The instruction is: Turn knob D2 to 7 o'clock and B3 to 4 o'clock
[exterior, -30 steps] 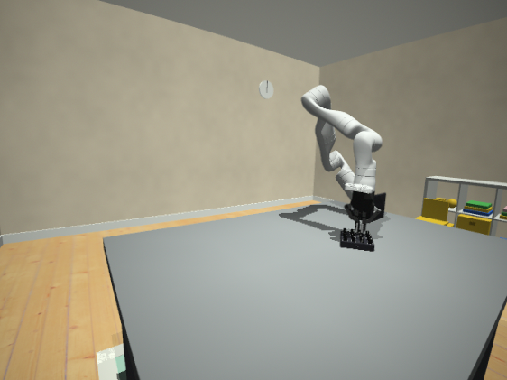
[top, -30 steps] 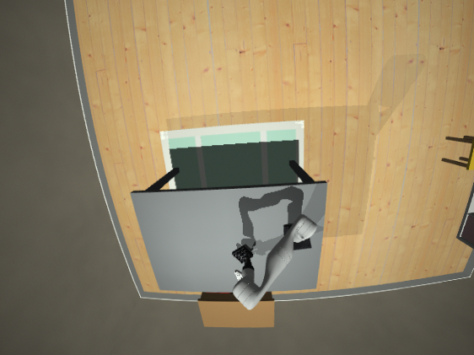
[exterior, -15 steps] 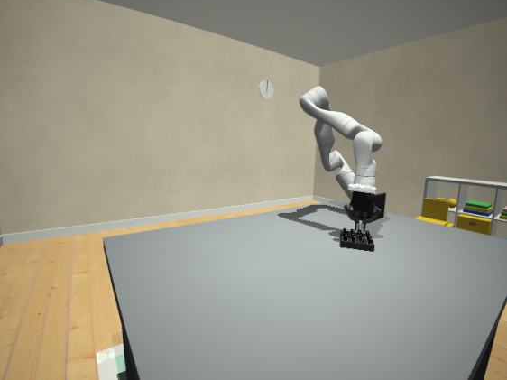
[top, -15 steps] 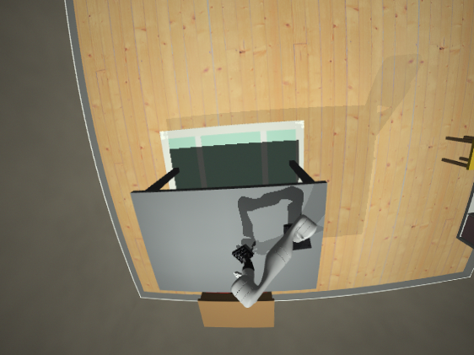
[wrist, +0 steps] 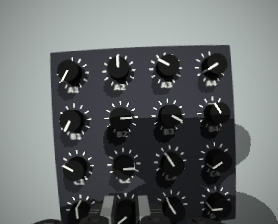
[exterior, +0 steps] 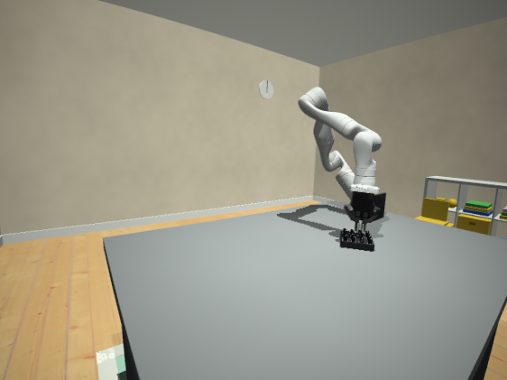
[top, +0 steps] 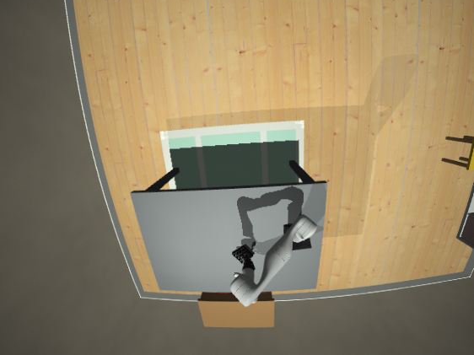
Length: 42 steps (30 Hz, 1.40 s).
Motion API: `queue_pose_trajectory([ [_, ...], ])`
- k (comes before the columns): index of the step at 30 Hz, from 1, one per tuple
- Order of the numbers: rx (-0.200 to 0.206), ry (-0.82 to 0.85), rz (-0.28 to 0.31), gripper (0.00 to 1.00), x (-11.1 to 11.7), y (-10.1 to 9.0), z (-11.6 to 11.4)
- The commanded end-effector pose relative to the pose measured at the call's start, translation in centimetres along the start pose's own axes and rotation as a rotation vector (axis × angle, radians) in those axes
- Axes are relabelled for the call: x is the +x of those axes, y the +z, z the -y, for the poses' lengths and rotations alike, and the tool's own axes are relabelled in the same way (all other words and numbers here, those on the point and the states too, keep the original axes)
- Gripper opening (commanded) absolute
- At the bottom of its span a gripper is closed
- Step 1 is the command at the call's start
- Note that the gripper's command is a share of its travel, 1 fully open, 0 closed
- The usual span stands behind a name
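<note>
row d of the knob box [wrist: 145, 125] is cut by the wrist view's lower edge; the gripper [wrist: 125, 210] fingers hide knob d2's [wrist: 125, 214] sides.

The black square knob box [exterior: 356, 240] stands on the flat grey bench [exterior: 271, 299], toward its far right part in the exterior view. Directly above the box hangs the gripper [exterior: 361, 227], its fingers down among the knobs. In the wrist view the gripper [wrist: 125, 212] sits at the front row, closed around knob D2 [wrist: 124, 211], with D1 [wrist: 79, 207] to its left and D3 [wrist: 172, 205] to its right. Behind the bench to the right stands a white open shelf unit [exterior: 465, 181].
</note>
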<state>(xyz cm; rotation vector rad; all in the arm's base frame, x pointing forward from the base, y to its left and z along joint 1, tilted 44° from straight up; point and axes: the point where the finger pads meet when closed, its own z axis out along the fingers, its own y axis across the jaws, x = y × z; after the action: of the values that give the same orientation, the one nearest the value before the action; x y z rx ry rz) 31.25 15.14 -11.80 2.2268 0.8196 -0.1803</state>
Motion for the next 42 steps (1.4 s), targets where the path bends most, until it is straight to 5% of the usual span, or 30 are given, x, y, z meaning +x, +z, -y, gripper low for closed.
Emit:
queue_pose_trajectory([
  [1,0.001,-0.013,0.000,0.08,0.02,-0.01,-0.02],
  [41,0.001,-0.080,0.000,0.08,0.02,-0.01,-0.02],
  [42,0.001,-0.080,0.000,0.19,0.02,-0.01,-0.02],
])
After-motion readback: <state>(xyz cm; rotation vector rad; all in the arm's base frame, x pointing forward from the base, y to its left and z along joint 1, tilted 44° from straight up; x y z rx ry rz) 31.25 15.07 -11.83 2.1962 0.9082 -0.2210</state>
